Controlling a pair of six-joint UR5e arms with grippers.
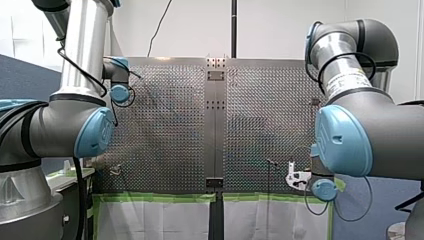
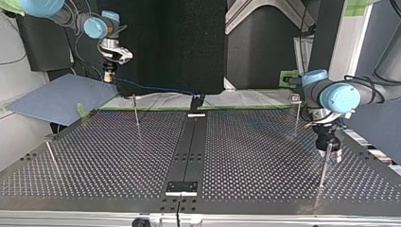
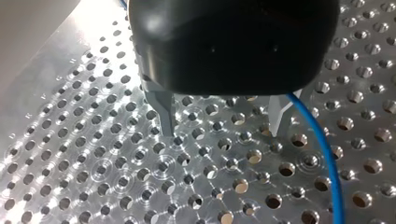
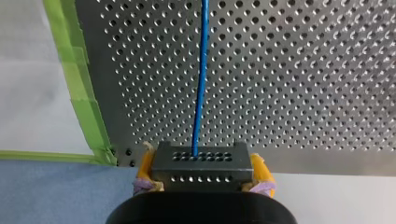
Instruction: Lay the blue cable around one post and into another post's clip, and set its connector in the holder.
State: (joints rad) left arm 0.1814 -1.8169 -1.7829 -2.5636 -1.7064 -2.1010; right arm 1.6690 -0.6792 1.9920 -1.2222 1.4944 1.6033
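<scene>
right fingers (image 4: 259, 169) pinch connector (image 4: 198, 163) | left fingers (image 3: 163, 109) spread | blue cable (image 4: 201, 70) far end cut off

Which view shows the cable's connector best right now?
The right wrist view: the connector sits close up, clamped between my right pincer's yellow pads, the blue cable running out of it. The top view shows only a tiny blob under that pincer; the front view cannot resolve it; the left wrist view shows just cable.

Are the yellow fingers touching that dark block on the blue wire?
Touching. The right wrist view shows yellow fingers pressed against both sides of the dark block.
</scene>
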